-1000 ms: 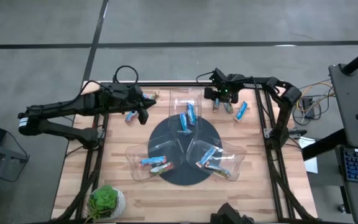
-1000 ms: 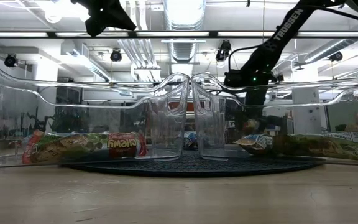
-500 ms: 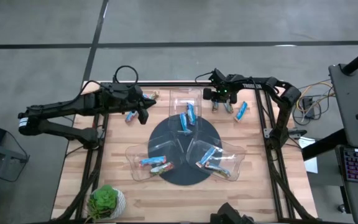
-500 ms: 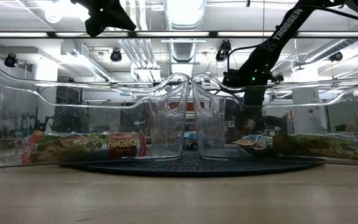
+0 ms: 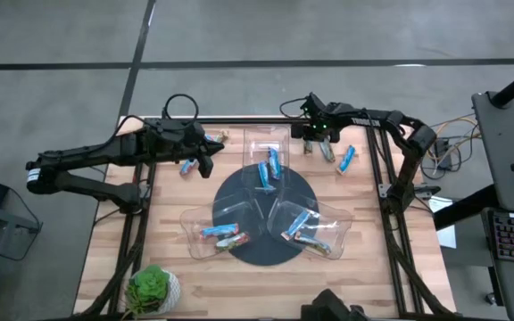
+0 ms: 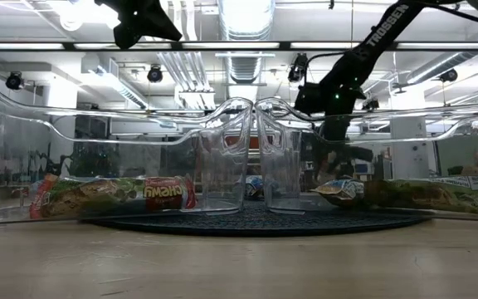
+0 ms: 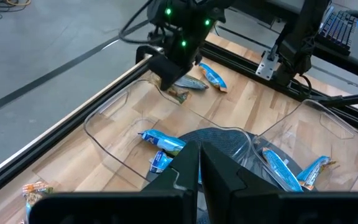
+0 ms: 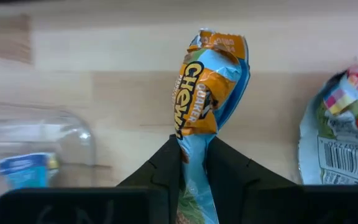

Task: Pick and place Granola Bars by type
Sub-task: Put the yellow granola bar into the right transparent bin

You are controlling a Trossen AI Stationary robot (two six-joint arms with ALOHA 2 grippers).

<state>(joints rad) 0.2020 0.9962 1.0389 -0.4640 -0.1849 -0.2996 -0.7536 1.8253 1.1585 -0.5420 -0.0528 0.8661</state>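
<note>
held bar: an orange-and-blue granola bar (image 8: 205, 87) is pinched partway along its length between the fingers of the right gripper (image 8: 192, 152); the wrapper crumples where the pads bite.
long axis: the bar lies crosswise to the fingers, about level, sticking out on both sides of them.
right gripper state: clenched on the bar; from the right wrist view the bar looks lifted clear of the wooden table (image 5: 373, 232), though I cannot be sure.
right gripper place: at the far edge of the table, just beside the far clear tray (image 5: 255, 147), on that tray's right.
neighbour bars: a bar with a barcode label (image 8: 340, 134) lies on the wood beside the held one, apart from it; a blue bar (image 5: 346, 159) lies a little further right.
far tray: holds blue bars (image 5: 273, 166).
two near trays: the left near tray (image 5: 193, 223) and the right near tray (image 5: 333, 227) each hold bars, all three trays set on a dark round mat (image 5: 239, 201).
which way to go: any tray lies toward the table's middle from the jaws; the far tray is the nearest, and the bar would go in lying about flat. Which tray suits an orange bar I cannot tell.
left gripper: (image 5: 205, 163) clenched on nothing, hanging over the far left of the table near a loose blue bar (image 5: 186, 167); it is well apart from the held bar, so the right arm is the nearer.
</note>
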